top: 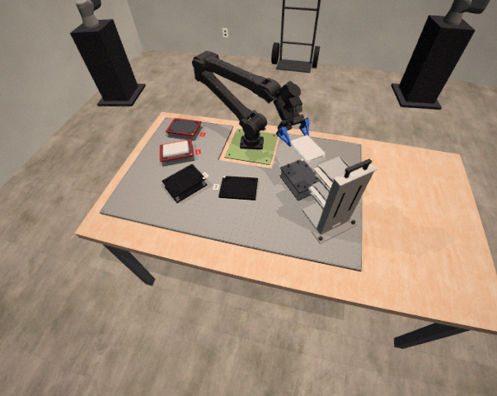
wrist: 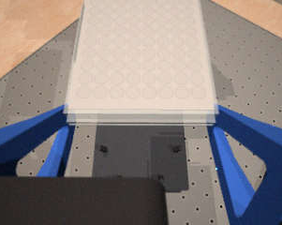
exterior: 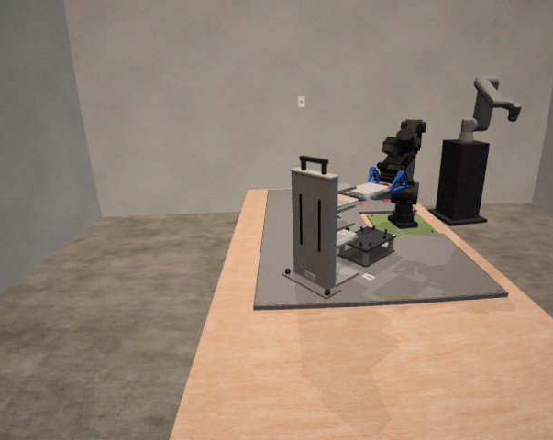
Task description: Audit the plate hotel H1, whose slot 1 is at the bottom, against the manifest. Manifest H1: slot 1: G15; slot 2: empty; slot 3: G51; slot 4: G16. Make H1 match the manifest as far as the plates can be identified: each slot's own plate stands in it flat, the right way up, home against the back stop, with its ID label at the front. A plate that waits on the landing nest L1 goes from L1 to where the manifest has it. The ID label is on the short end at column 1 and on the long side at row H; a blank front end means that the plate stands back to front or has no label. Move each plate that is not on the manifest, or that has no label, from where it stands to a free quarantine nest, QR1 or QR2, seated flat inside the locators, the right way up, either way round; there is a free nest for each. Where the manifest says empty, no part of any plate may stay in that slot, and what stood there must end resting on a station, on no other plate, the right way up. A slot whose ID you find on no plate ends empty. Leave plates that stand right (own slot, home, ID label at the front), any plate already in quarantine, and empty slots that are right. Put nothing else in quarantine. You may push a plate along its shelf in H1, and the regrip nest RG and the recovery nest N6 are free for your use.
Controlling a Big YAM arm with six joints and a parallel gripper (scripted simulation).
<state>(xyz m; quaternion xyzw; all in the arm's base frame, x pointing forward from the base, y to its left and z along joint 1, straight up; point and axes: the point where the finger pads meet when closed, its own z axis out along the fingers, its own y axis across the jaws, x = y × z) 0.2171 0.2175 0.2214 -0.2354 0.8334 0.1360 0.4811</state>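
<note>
The blue fingers stand wide and grip the near short end of a white plate [wrist: 140, 56], one finger on each side. The plate hangs flat in the air above the grey mat [top: 248, 221] on the worktop [top: 431, 256], just in front of the plate hotel [top: 344, 198].
</note>
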